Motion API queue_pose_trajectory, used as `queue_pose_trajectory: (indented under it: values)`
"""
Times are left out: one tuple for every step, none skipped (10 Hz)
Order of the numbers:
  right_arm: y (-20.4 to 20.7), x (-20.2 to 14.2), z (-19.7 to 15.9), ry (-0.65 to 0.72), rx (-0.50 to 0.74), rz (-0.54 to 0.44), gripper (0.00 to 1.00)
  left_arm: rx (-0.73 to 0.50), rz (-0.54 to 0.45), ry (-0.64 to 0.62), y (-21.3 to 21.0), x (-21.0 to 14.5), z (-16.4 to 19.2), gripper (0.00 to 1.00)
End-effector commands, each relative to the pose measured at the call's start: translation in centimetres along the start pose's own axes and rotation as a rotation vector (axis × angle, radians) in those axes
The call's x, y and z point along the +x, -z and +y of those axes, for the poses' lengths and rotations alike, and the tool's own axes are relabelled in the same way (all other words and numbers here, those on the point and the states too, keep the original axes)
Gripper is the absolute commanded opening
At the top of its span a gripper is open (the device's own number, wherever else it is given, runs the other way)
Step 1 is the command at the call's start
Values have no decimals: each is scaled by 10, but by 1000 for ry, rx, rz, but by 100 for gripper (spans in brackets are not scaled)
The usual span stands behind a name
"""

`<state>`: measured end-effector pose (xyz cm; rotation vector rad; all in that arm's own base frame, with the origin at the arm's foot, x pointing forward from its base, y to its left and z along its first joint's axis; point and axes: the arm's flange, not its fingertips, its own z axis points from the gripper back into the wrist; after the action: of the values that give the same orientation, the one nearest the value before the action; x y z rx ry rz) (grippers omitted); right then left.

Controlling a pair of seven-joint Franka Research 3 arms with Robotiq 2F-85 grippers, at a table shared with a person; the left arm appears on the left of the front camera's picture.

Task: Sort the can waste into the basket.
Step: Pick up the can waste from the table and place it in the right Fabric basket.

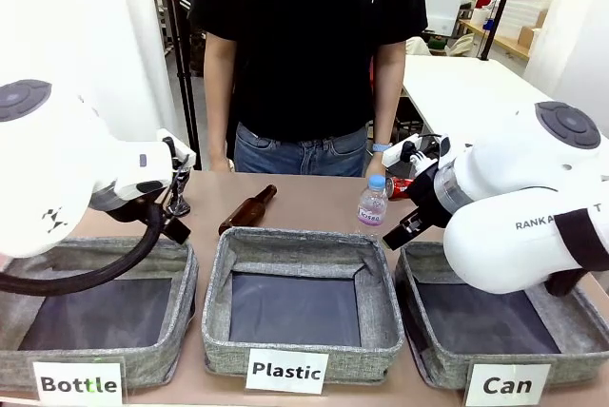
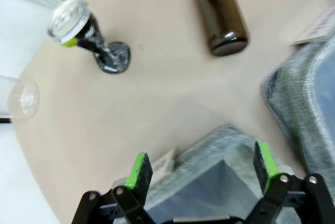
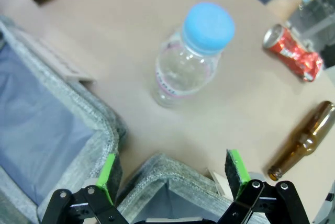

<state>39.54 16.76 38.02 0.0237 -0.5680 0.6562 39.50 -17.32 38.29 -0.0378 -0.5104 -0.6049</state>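
While both grippers hung empty, the crushed cans lay on the table behind the bins.
Left of the "Plastic" bin (image 1: 297,237), the left gripper (image 2: 201,161) held its fingers wide apart, touching nothing; the black can (image 2: 86,33) lay back-left of that bin. To its right, the right gripper (image 3: 171,164) gaped over the far rim of the basket (image 1: 420,329), and the red can (image 3: 293,51) lay back-right.

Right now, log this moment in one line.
left gripper open, empty | right gripper open, empty | red can on table | black can on table | basket: no can seen inside
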Motion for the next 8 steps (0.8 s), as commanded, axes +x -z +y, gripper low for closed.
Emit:
queue_pose_trajectory:
  values:
    - [-45, 6, -10, 39, 38, 43, 100, -53, 40, -47, -55, 24, -34, 100]
    - [-71, 4, -18, 99, 116, 78, 100, -80, 106, -123, -80, 28, -42, 100]
    - [-97, 2, -29, 225, 192, 185, 100, -91, 168, -209, -102, 28, -49, 100]
    - [-124, -5, -44, 351, 252, 168, 100, -198, 145, -210, -124, 20, -47, 100]
    - [-157, -21, -62, 423, 411, 123, 100, -419, 92, -212, -159, 5, -29, 100]
    - [-183, -40, -83, 483, 526, 60, 100, -521, 8, -266, -186, -13, -2, 100]
    - [-203, -63, -110, 552, 654, -35, 100, -640, -53, -287, -209, -37, 33, 100]
    - [-217, -90, -134, 624, 725, -110, 100, -674, -108, -373, -225, -67, 67, 100]
